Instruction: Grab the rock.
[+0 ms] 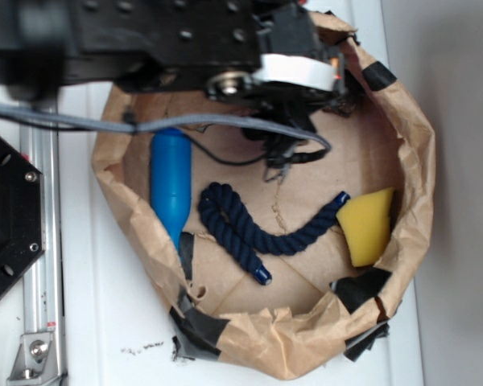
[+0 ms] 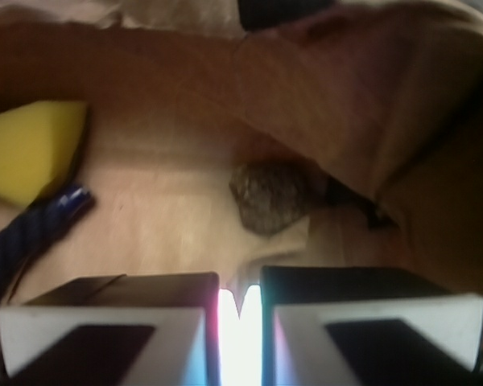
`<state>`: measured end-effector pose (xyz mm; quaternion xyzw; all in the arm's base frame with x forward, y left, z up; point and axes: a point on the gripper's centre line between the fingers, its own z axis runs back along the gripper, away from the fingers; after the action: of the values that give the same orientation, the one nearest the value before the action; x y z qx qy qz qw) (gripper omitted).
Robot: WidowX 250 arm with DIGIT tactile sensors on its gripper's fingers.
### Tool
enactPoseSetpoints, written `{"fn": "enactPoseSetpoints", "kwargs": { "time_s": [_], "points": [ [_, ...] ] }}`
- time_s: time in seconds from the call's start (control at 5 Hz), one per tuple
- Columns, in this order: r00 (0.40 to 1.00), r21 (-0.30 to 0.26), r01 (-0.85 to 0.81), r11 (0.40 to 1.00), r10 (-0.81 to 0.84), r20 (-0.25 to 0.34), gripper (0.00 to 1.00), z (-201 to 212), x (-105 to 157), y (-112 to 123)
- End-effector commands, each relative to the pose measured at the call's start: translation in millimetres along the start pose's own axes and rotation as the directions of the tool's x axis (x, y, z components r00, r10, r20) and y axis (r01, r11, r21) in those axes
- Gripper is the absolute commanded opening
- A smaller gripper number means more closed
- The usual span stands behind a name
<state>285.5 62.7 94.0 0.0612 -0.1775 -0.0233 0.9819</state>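
White tabletop (image 1: 105, 322) carried a crumpled paper basket (image 1: 419, 161) holding a blue rope (image 1: 241, 225), while the wrist view showed the gripper (image 2: 240, 301) nearly clenched on nothing, the rock (image 2: 270, 197) lying just ahead beside a yellow sponge (image 2: 28, 149).

A crumpled brown paper basin (image 1: 414, 173), patched with black tape (image 1: 200, 330), sits on a white surface (image 1: 105, 322). Inside it, a blue plastic cylinder (image 1: 170, 183) lies at left, a navy twisted rope (image 1: 249, 229) at centre, and a yellow sponge wedge (image 1: 367, 225) at right.
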Motion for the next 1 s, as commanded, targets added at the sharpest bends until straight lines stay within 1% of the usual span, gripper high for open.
{"fn": "enactPoseSetpoints", "kwargs": {
  "time_s": [0.0,0.2,0.4,0.6,0.8],
  "points": [
    [0.999,0.006,0.030,1.000,-0.030,0.037,0.00,4.4,14.0,-4.1],
    [0.999,0.045,0.017,0.999,-0.019,0.038,1.00,-5.3,17.7,5.7],
    [0.998,0.039,-0.004,0.999,0.001,0.070,1.00,-24.3,26.1,9.8],
    [0.997,0.019,0.005,1.000,-0.006,0.076,1.00,-37.0,32.5,2.1],
    [0.997,0.018,0.006,1.000,-0.007,0.078,1.00,-40.4,33.1,6.6]
  ]
}}
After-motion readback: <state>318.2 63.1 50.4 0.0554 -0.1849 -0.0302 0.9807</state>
